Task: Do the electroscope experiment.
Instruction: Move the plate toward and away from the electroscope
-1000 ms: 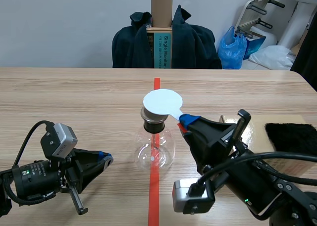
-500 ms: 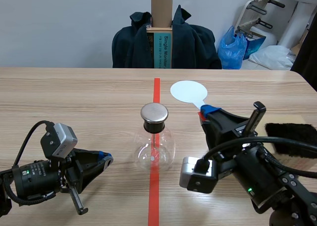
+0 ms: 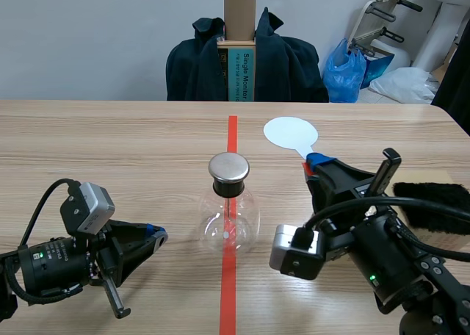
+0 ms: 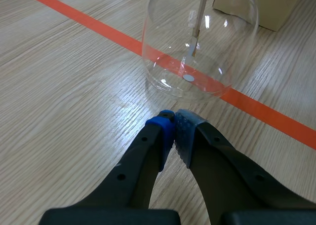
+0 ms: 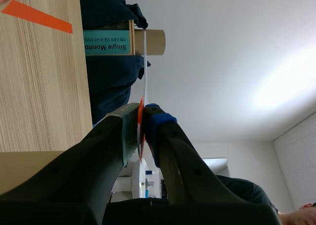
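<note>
Two pincers: right pincer (image 3: 317, 161) clamps paddle (image 3: 291, 134), held clear of flask (image 3: 230, 221) cap (image 3: 229, 167), likely to keep its charge; left pincer (image 4: 174, 122) closed empty near flask.

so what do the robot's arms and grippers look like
Both are black. The left gripper and right gripper have thick tapering fingers tipped with blue or grey pads. Each wrist carries a silver-grey camera box with a looping black cable.

Plain lab or office room: tape-marked wooden table (image 3: 110, 137), cardboard box (image 3: 239, 19), dark coats (image 3: 290, 63), blue bag (image 3: 345, 70).
</note>
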Motion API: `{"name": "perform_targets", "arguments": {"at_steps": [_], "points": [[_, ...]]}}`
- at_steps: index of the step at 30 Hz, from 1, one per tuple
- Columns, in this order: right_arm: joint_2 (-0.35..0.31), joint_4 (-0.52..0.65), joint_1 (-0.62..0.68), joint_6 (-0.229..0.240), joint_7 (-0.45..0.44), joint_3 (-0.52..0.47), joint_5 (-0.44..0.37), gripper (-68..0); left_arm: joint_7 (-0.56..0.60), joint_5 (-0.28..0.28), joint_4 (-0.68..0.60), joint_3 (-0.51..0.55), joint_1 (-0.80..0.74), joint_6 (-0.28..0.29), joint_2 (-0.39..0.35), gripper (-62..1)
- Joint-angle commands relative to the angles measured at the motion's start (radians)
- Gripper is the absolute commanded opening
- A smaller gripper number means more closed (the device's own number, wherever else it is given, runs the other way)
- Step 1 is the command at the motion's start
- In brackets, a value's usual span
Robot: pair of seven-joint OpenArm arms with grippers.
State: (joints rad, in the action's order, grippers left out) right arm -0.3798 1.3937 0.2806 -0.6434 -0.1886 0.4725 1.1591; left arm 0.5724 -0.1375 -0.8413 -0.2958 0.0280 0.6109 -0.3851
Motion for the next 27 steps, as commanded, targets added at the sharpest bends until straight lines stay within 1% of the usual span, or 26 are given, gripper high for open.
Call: {"name": "perform_targets", "arguments": {"at_steps": [1,18,23,27], "points": [[-0.014,0.012,-0.017,-0.015,-0.022,-0.009,-0.007,-66.7,0.013,0.014,-0.020,0.003,0.006,0.003,0.002,-58.2],[-0.013,0.012,-0.017,-0.015,-0.320,-0.009,-0.006,-66.7,0.014,0.014,-0.020,0.003,0.006,0.003,0.002,-58.2],[-0.013,0.012,-0.017,-0.015,-0.375,-0.009,-0.006,-66.7,0.014,0.014,-0.020,0.003,0.006,0.003,0.002,-58.2],[-0.013,0.012,-0.017,-0.015,-0.402,-0.009,-0.006,-66.7,0.014,0.014,-0.020,0.003,0.006,0.003,0.002,-58.2]]}}
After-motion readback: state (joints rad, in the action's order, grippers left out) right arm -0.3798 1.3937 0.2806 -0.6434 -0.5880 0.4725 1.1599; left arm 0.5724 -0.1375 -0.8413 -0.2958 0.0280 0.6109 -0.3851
